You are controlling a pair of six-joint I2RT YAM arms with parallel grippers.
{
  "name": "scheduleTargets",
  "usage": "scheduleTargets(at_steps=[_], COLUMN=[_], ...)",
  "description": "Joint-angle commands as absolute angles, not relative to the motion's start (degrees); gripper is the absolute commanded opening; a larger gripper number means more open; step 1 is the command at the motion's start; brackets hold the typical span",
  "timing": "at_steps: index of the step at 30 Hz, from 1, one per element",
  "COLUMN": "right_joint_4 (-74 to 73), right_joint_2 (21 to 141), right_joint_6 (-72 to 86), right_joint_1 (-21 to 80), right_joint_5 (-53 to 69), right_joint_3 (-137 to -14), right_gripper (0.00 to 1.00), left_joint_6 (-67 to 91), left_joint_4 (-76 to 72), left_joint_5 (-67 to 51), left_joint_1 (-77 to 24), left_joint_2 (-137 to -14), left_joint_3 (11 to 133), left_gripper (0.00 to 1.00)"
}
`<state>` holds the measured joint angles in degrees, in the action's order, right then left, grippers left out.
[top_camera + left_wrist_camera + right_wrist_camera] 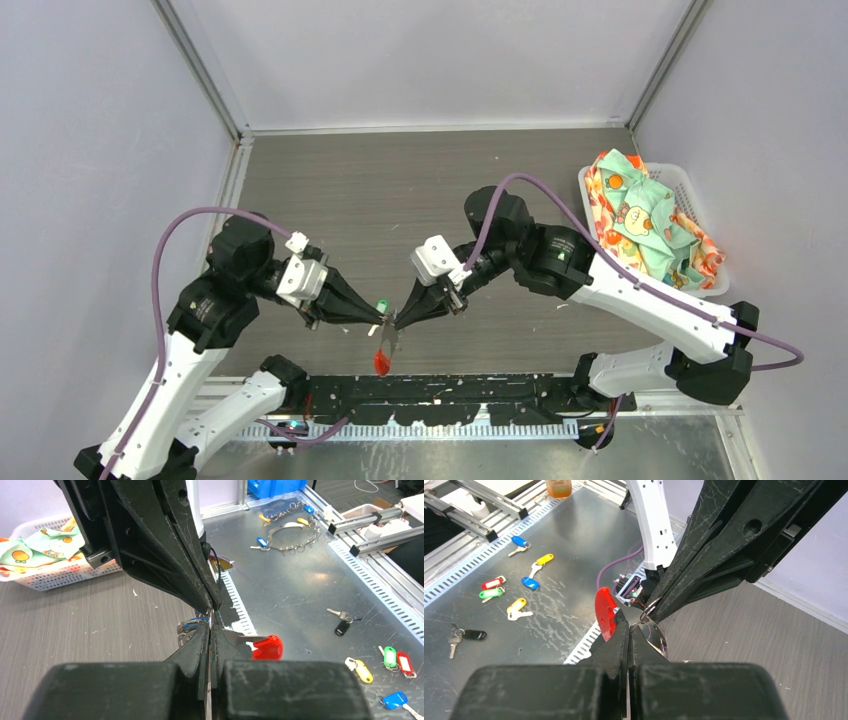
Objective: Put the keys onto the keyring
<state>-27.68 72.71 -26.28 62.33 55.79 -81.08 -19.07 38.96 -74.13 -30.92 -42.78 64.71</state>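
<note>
Tip to tip above the near edge of the grey wood-grain table point(400, 190)! Left gripper point(374, 319) in from the left, fingers pressed flat together, no gap showing. Right gripper point(399, 323) in from the right, likewise closed up tight. Noses touching or as good as, both raised off the tabletop.

Right at the meeting point, the keyring point(384, 352), dangling straight down below both tips: silvery piece on top, red oval end point(604, 611) at the bottom. Pinched by the left pair or by the right? Cannot tell from any of the three views.

Green-headed key point(382, 305) perched just on the upper side of the left gripper's nose. Blue-headed key point(192, 626) tucked in beside those same fingertips, caught from the left wrist. From the right wrist, a silver ring point(655, 634) hard against the right fingertips, red oval just to the side of them.

Far right of the table, a white basket point(668, 172) stuffed with patterned cloth point(645, 215), well apart from the action. Past the table's near edge, a scratched metal bench point(564, 540) with loose spares: blue key tag point(518, 541), yellow key tag point(544, 559), red and green tags side by side, a black-fob key point(474, 634), and a length of silver chain point(295, 537) further off.
</note>
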Motion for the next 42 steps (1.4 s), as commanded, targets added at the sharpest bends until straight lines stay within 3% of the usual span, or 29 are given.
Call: scheduleTargets(at_steps=[1, 13, 15, 20, 27, 42], right_joint_4=[-28.21, -9.61, -7.28, -0.60, -3.89, -0.43], right_joint_2=[70.34, 62.40, 62.11, 61.21, 63.03, 62.78], right_joint_6=[-26.21, -14.19, -11.78, -6.32, -3.14, -1.13], right_joint_1=[63.02, 63.11, 63.11, 63.15, 63.18, 63.28], right_joint_5=[54.02, 43.90, 41.95, 37.09, 35.95, 33.90], right_joint_3=[-79.40, -71.79, -71.12, -69.12, -71.63, -70.23], right_gripper=[0.02, 0.46, 0.50, 0.47, 0.35, 0.37], left_joint_6=[-12.25, -9.84, -9.14, -8.53, -7.49, -4.75], left_joint_4=[28.83, 26.63, 25.96, 25.44, 24.07, 21.34], left_joint_5=[-75.59, -75.88, -75.57, -74.46, -71.03, -65.00], left_joint_1=[-30.94, -30.93, -30.94, -30.91, -30.94, -30.94], left_joint_2=[-42.60, -43.15, -43.03, -42.85, -42.08, -41.04], left_joint_3=[65.96, 66.97, 67.04, 66.92, 65.75, 63.59], left_gripper=[0.00, 0.00, 0.00, 0.00, 0.00, 0.00])
